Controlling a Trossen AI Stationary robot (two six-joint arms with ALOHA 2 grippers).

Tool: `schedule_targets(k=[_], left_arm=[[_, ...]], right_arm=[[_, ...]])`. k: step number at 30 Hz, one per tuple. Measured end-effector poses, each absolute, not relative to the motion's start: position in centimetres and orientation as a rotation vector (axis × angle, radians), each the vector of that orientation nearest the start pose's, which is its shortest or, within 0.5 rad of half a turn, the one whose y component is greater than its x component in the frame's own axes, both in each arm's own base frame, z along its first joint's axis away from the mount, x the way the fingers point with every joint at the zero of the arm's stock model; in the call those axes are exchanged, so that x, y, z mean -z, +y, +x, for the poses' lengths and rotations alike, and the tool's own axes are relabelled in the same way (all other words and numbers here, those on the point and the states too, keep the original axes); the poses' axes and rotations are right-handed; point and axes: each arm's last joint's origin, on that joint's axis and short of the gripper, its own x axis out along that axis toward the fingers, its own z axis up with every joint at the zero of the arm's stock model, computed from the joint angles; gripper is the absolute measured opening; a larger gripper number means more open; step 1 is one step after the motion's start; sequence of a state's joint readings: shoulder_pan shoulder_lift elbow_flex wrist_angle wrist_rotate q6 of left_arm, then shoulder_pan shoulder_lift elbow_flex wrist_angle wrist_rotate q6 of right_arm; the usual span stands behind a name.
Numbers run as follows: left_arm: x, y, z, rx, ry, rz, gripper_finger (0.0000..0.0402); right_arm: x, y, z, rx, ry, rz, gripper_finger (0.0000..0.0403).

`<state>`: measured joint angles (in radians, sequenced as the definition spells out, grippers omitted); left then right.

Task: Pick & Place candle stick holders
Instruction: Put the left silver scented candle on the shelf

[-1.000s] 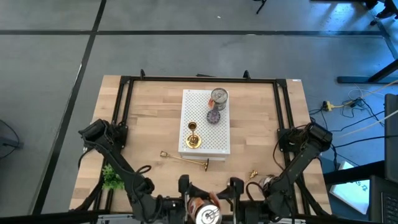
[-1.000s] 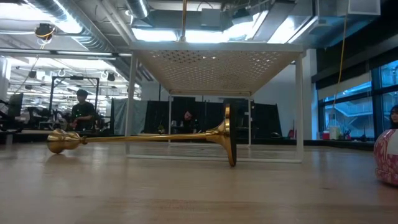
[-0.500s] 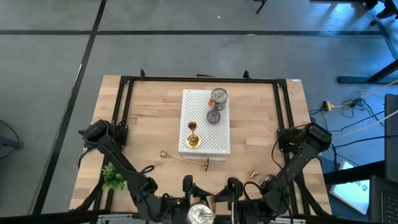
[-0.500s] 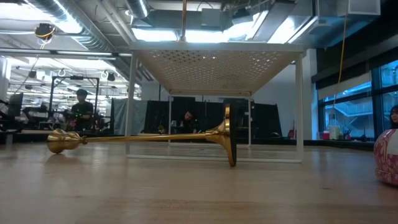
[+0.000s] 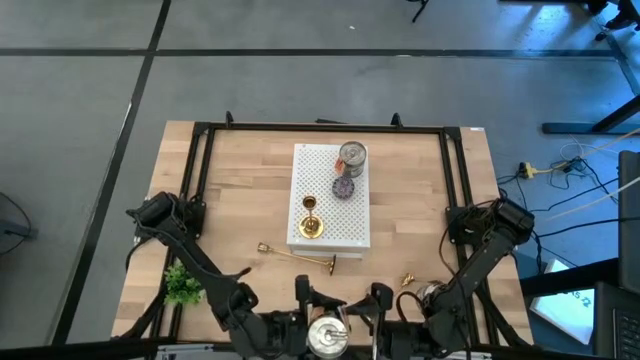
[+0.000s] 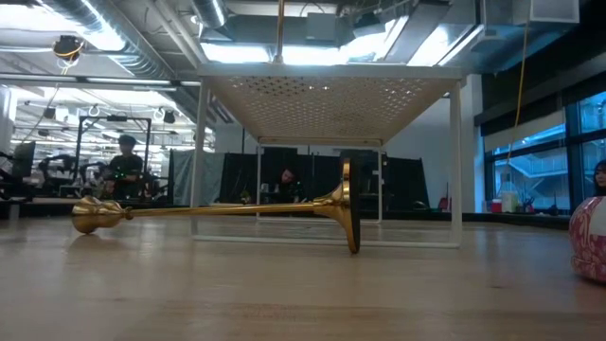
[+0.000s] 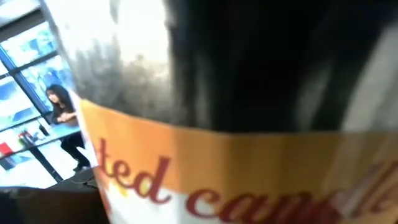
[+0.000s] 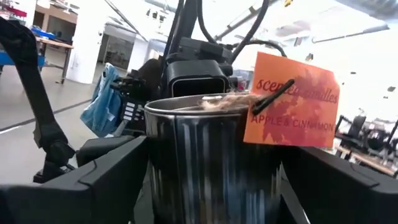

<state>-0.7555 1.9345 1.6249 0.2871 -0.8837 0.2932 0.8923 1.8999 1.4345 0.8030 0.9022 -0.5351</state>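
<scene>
Both grippers and the tin between them have shifted at the near counter edge since a second ago, the tin sliding a little toward the left arm and back to centre; nothing else has moved. The left gripper (image 5: pixel 300 302) and right gripper (image 5: pixel 378 302) flank a silver candle tin (image 5: pixel 327 336), and the right wrist view shows that arm's jaws spread wide on either side of the tin (image 8: pixel 208 168); the left jaws also stand wide, hard against its label (image 7: pixel 236 180). One long holder (image 5: pixel 297 257) lies on its side on the counter (image 5: pixel 240 200), just before the white stand (image 5: pixel 352 215). A short holder (image 5: pixel 312 222) stands upright on that stand, and a small gold piece (image 5: pixel 408 279) lies near the right arm. Judging by this, the tin should be set down first, clear of the holders. For the fallen holder, a grip across the thin stem (image 6: pixel 227 210) near its flared base looks steadiest, since it may roll.
</scene>
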Motion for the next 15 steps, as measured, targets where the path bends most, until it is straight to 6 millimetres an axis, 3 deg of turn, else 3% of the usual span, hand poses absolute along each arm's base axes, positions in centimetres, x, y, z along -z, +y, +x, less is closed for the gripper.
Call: schedule_targets(k=[15], left_arm=[[-32.5,-28.4,35.2,-0.115,0.075,0.282,0.0343]], right_arm=[[-31.6,30.4,31.3,0.069,-0.134,-0.166,0.0398]])
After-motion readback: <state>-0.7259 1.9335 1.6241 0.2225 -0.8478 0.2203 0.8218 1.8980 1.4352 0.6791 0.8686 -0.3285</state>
